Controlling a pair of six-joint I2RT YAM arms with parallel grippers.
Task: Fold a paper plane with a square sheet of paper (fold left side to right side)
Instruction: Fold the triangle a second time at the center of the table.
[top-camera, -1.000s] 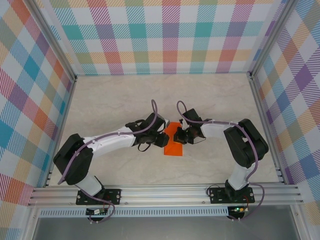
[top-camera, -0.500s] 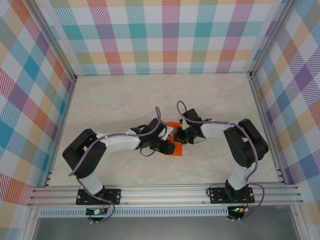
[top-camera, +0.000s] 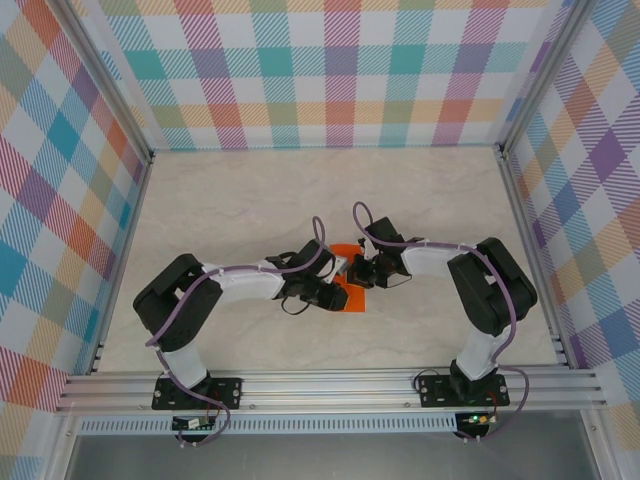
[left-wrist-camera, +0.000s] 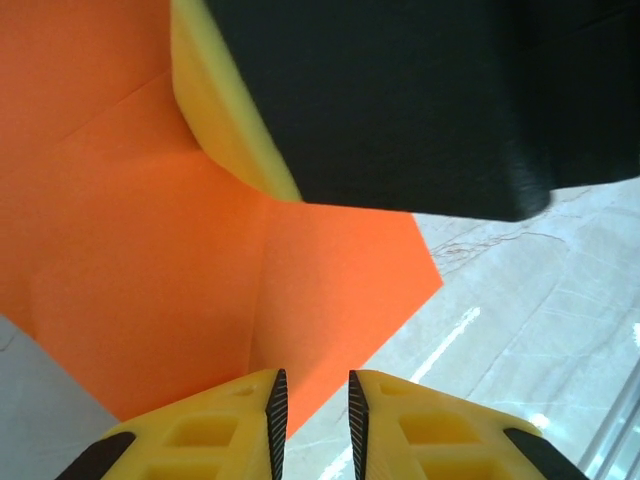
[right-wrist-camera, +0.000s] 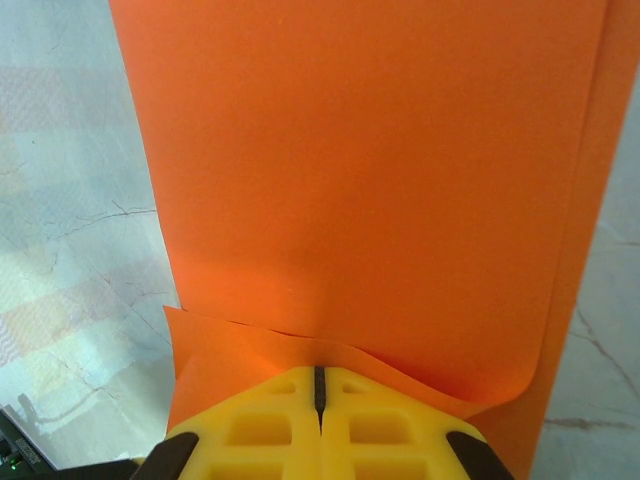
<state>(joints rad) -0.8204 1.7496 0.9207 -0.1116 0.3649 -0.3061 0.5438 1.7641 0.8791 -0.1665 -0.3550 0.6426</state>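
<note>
Orange paper sheet (right-wrist-camera: 360, 170), right claw (right-wrist-camera: 320, 382) pinching edge

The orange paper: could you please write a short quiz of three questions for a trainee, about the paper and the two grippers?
1. True or false: in the right wrist view, the right gripper has its fingers spread wide over the square sheet of paper.
2. In the left wrist view, what reaches over the paper beyond the left gripper? A) scissors B) a black and yellow robot part C) a ruler
3. In the top view, where does the paper lie relative to the two grippers?

Key: 1. False, the fingers are shut together. 2. B. 3. Between them, partly covered by both.
</note>
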